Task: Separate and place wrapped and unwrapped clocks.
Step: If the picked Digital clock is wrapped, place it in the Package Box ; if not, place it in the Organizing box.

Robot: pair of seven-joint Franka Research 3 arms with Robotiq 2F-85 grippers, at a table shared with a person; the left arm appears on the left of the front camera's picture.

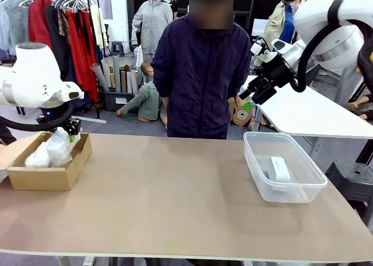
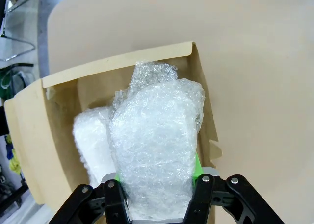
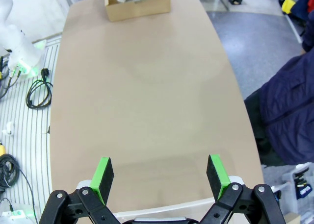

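Bundles in bubble wrap sit in the cardboard box (image 1: 49, 167) at the table's (image 1: 175, 190) left edge: the left gripper (image 2: 159, 185) is clamped on one bundle (image 2: 157, 150), with a second bundle (image 2: 93, 145) just beside it. Near the right edge, the bare clock (image 1: 279, 169) lies in the clear tub (image 1: 284, 167). The right gripper (image 3: 161, 177) hangs above the table, jaws wide apart and holding nothing.

I am looking at a matt tan table (image 1: 175, 190), smooth like laminated board. The box (image 2: 29, 136) is showing plain brown cardboard, dull and papery. The bundle (image 2: 157, 145) in my left gripper (image 2: 159, 204) is wearing crinkly, translucent bubble wrap that is catching the light; a second bundle (image 2: 93, 145) beside it looks the same. The bin (image 1: 291, 184) is appearing as clear, glossy plastic, holding a smooth white hard block (image 1: 278, 168). The gripper pads (image 3: 103, 177) are showing matt green rubber on black plastic.
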